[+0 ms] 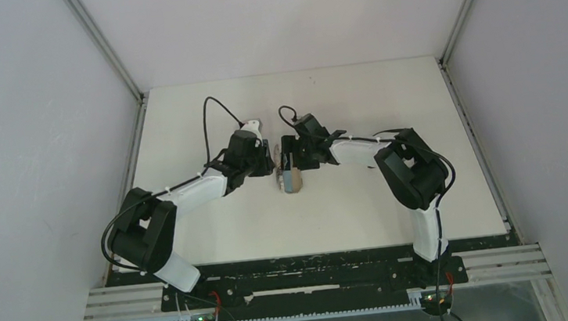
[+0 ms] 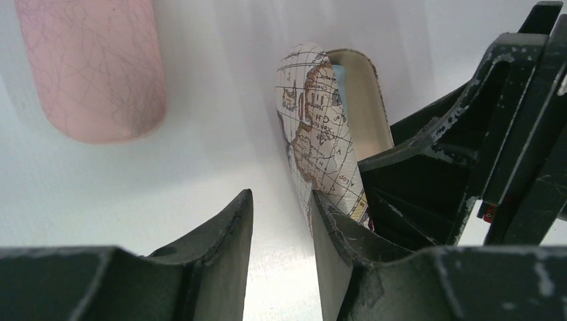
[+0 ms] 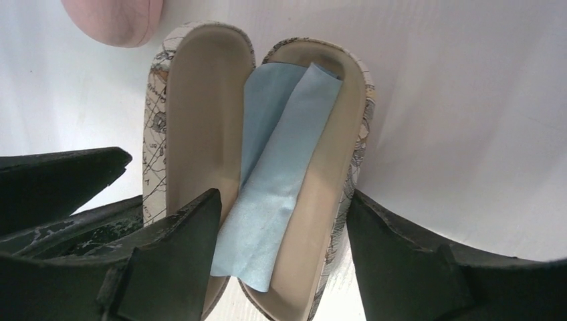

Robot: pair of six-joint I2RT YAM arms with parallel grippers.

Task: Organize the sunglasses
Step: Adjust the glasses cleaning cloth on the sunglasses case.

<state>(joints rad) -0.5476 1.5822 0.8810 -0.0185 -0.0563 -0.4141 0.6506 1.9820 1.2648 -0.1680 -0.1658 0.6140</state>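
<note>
The sunglasses are out of view in both wrist views; from above, a small dark part of them shows just below my right arm. A map-patterned case [image 3: 194,100] lies open at the table's middle [image 1: 292,178], with a light-blue cloth [image 3: 274,154] draped in its right half. My right gripper [image 3: 284,200] is open and straddles that half, one finger over the hinge side and the other outside the rim. My left gripper [image 2: 281,200] is open beside the case [image 2: 321,127], with only bare table between its fingers. Its right finger [image 2: 334,247] rests against the raised lid's outer shell. From above, both grippers [image 1: 271,162] [image 1: 292,158] meet over the case.
A pink case [image 2: 93,67] lies shut on the table left of the map case, its end also showing in the right wrist view [image 3: 117,17]. The white table [image 1: 385,103] is walled by grey panels on three sides.
</note>
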